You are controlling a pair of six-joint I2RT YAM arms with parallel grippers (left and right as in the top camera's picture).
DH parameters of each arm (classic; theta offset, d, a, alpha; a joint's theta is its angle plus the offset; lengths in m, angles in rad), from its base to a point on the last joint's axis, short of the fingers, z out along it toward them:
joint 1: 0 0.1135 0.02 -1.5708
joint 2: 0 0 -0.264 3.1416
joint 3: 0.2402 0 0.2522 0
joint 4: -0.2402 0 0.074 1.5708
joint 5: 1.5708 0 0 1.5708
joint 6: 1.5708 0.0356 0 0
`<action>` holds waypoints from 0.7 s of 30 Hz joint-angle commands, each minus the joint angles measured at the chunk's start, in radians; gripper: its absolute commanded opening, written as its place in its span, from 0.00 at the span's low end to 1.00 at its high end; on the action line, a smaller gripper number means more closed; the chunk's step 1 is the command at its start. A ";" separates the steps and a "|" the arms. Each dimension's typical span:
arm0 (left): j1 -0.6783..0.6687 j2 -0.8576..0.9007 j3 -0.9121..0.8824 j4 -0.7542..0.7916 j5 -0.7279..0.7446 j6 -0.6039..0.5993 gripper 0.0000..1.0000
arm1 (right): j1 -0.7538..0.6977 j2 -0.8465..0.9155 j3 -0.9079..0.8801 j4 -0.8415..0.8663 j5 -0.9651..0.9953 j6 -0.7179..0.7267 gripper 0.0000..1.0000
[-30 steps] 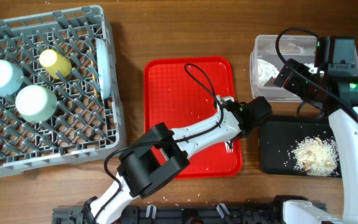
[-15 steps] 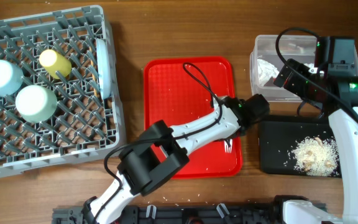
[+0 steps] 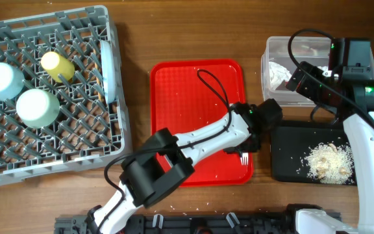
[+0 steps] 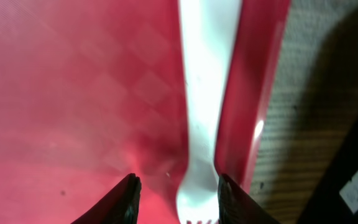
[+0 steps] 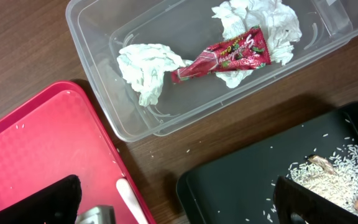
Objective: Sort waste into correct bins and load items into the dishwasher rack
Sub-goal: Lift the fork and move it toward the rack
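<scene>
— At the table's left edge?
— The dishwasher rack (image 3: 57,170), filling the far-left corner. Inside, toward its far-left part, two pale blue-green bowls (image 3: 2,80) (image 3: 36,107) and a small yellow cup (image 3: 57,65); along its right wall, a white plate (image 3: 109,71) on edge.
— Toward the middle?
— A red serving tray (image 3: 187,91), dotted with a few stray grains. Flat against its right rim, near the tray's near-right corner, the white plastic fork (image 4: 201,93), tines toward the table's near edge.
— And the left gripper (image 4: 179,194)?
— Low over that fork, jaws partly apart, one fingertip on each side of the neck just above the tines. No squeeze visible; contact with the plastic impossible to judge.
— Right of the tray?
— By the far-right corner, the clear tub (image 5: 92,37), with crumpled tissues (image 5: 145,65) and the red snack wrapper (image 5: 225,61) inside. Nearer the near edge, the black tray (image 3: 284,162), with a heap of rice scraps (image 3: 330,161).
— Right gripper (image 5: 173,199)?
— Up over the tub and the black tray, jaws spread wide, nothing between them.
</scene>
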 commanded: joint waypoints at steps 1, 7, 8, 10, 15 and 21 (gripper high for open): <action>-0.036 -0.030 -0.010 0.000 0.017 0.005 0.41 | -0.003 -0.011 0.012 0.002 0.002 -0.013 1.00; -0.081 0.039 -0.010 0.009 -0.010 -0.045 0.41 | -0.003 -0.011 0.012 0.002 0.002 -0.012 1.00; -0.081 0.049 -0.010 0.017 -0.010 -0.044 0.40 | -0.003 -0.011 0.012 0.002 0.002 -0.013 1.00; -0.081 0.065 -0.010 0.038 -0.019 -0.045 0.39 | -0.003 -0.011 0.012 0.002 0.002 -0.012 1.00; -0.071 0.076 -0.010 0.071 -0.063 -0.045 0.32 | -0.003 -0.011 0.012 0.002 0.002 -0.013 1.00; -0.034 0.076 -0.010 0.113 -0.079 -0.045 0.21 | -0.003 -0.011 0.012 0.002 0.002 -0.012 1.00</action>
